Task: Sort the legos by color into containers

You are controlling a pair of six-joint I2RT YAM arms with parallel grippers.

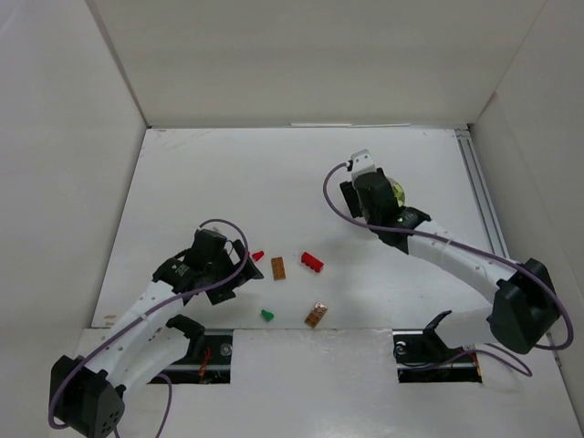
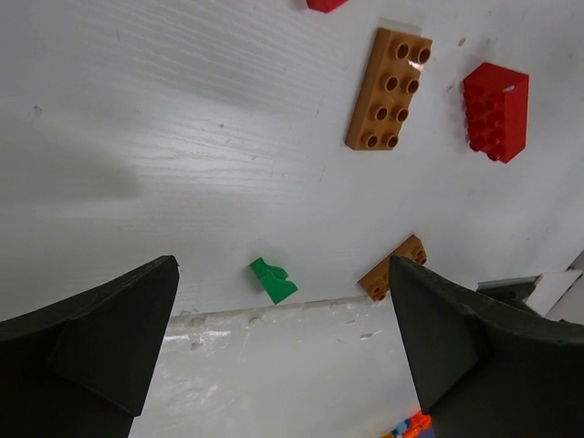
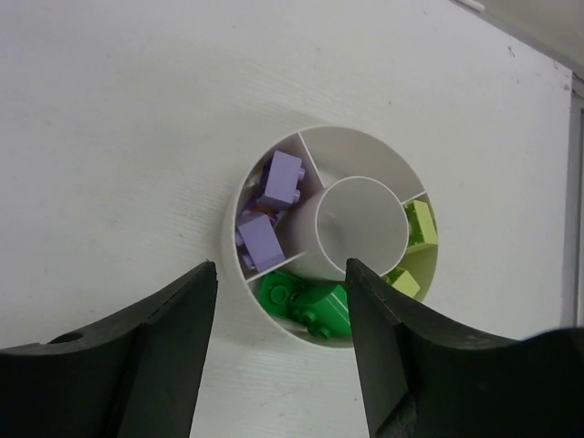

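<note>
Black-fingered, my left gripper (image 2: 283, 274) hangs spread and empty above the green lego (image 2: 272, 280), seemingly lined up to take it. Toward one o'clock lie the orange brick (image 2: 388, 88) and red brick (image 2: 495, 109). My right gripper (image 3: 280, 274), also apart, hangs over the dish (image 3: 360, 151).

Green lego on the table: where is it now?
In the top external view the green lego lies at the near edge of the table, just left of the small brown lego.
</note>
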